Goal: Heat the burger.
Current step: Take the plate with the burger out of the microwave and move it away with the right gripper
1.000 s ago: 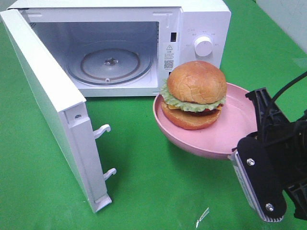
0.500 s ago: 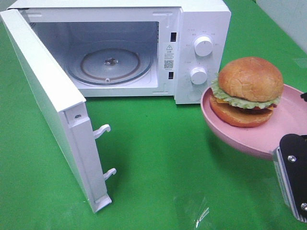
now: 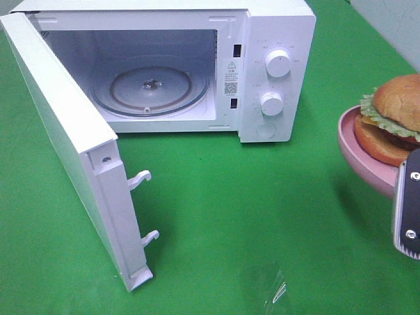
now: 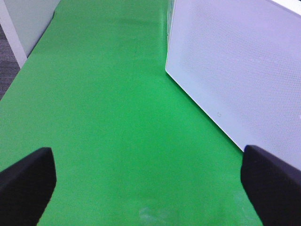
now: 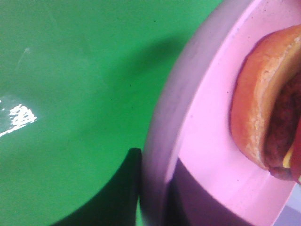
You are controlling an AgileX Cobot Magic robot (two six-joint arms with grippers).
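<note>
A green mat (image 3: 262, 223) covers the table and lies bare across the whole near half of the scene, with only a small glossy patch near its front edge.

At the near left, the white microwave door (image 3: 65, 141) stands swung wide, its free edge towards the viewer and two latch hooks pointing into the open middle. The left gripper (image 4: 150, 181) hangs high over bare mat beside the door's dotted outer panel, its two dark fingers spread wide with nothing between them.

At the near right edge, part of the right gripper (image 3: 408, 207) shows. The right wrist view shows it clamped on the rim of the pink dish (image 3: 357, 154), one finger under the rim and one inside the dish.

The burger (image 3: 394, 118) sits on that dish, bun on top, lettuce frill and bottom bun below, its stack axis leaning. Dish and burger are cut off by the right edge of the view, well apart from the oven.

Farther back, the microwave (image 3: 197, 65) sits with its cavity open and the glass turntable (image 3: 149, 85) bare. Two knobs (image 3: 278, 63) line its right panel.
</note>
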